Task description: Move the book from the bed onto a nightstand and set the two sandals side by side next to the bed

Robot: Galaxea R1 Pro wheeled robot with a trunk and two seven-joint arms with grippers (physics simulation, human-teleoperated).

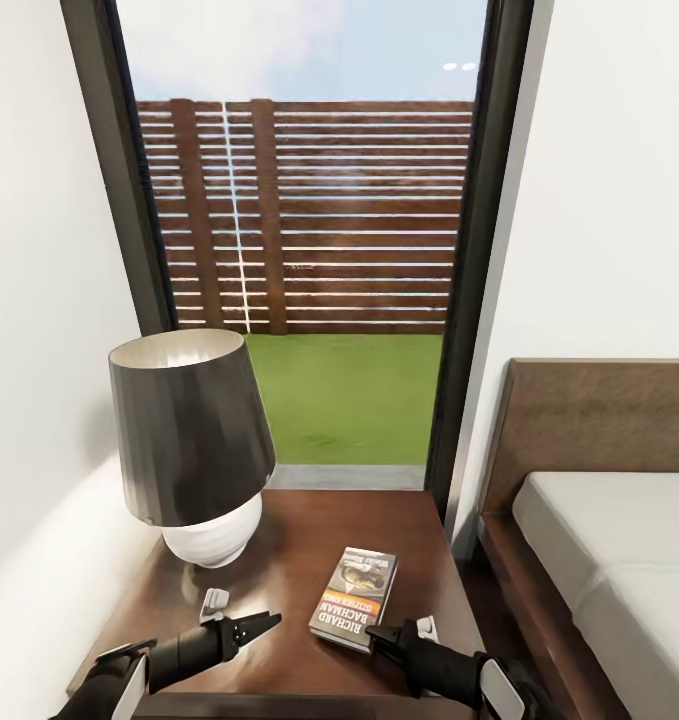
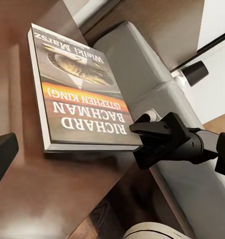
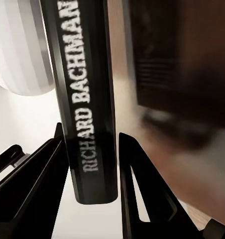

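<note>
The book lies cover up on the dark-brown nightstand, towards its front right. Its orange band and "Richard Bachman" lettering show clearly on the book in the left wrist view. My right gripper is at the book's near edge. Its two fingers sit on either side of the spine, and the right gripper is open around it. My left gripper hovers open over the nightstand's front left, a hand's width from the book. The bed stands to the right. The sandals are out of view.
A table lamp with a dark shade and white base takes up the nightstand's back left. A white wall runs close along the left. Behind the nightstand a tall dark-framed window looks onto grass and a fence. A narrow gap separates nightstand and bed frame.
</note>
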